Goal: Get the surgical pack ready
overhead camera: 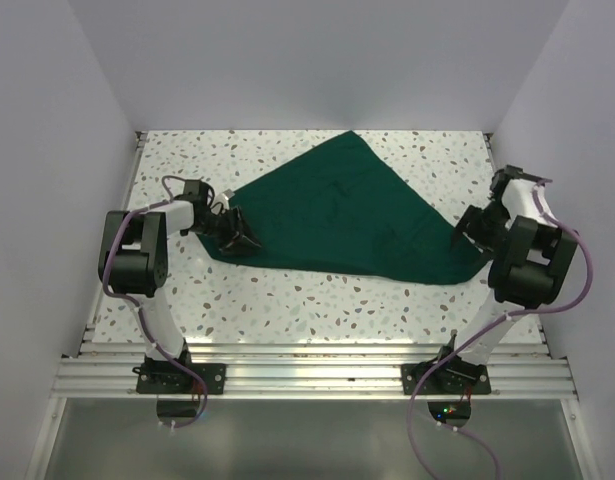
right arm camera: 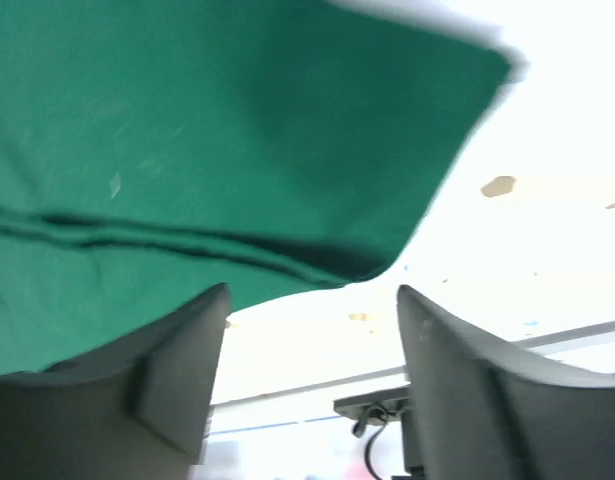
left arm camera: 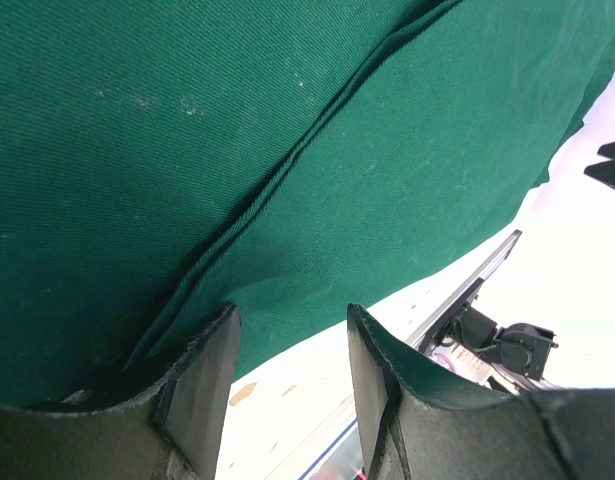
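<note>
Drape (overhead camera: 337, 215) lies spread on the table (overhead camera: 287, 300), roughly triangular, apex toward the far edge. Left gripper (overhead camera: 234, 232) sits at its left corner: jaws apart, table visible through the gap, no cloth pinched. Right gripper (overhead camera: 465, 236) is at the right corner: jaws wide apart, drape edge just past the fingertips (right arm camera: 202, 310), nothing held. Crease (left arm camera: 287, 170) runs across the cloth.

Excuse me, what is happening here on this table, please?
Two robot arms are working on a dark green drape, which lies spread out on the speckled table. The left pincer is at the cloth's left corner and the right pincer at its right corner. Both pincers stand open, so neither seems to grip the cloth.
</note>
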